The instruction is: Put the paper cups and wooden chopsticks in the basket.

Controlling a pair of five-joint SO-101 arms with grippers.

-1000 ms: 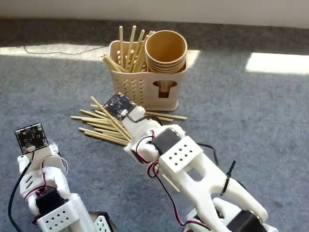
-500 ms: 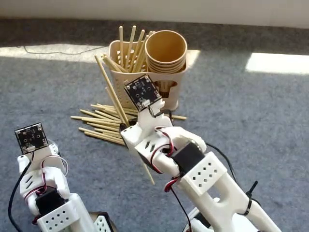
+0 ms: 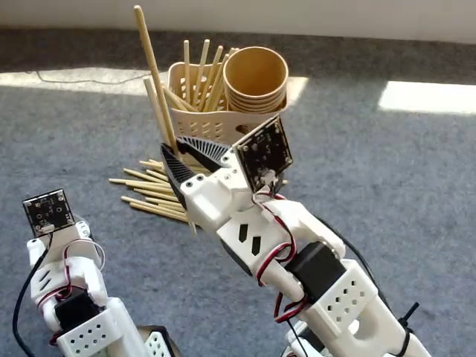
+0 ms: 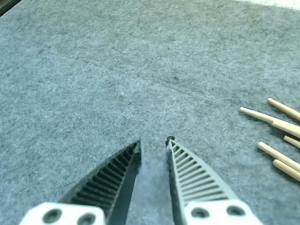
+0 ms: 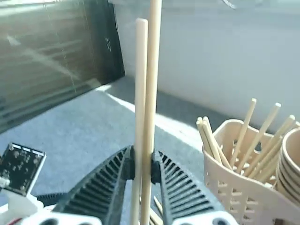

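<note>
We pinch two seemingly light, stiff chopsticks [image 5: 146, 84] below mid-length in the right fingers [image 5: 180, 192]; left fingers [image 4: 197, 178] hang slightly parted, empty.

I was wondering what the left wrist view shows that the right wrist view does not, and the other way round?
Left wrist view, not the right: both fingers of the left hand, open and empty over the carpet, with the ends of loose chopsticks lying nearby.
Right wrist view, not the left: the right hand shut on two chopsticks held upright, and beyond them the basket holding more chopsticks and a stack of paper cups.
Both: grey carpet and wooden chopsticks.
</note>
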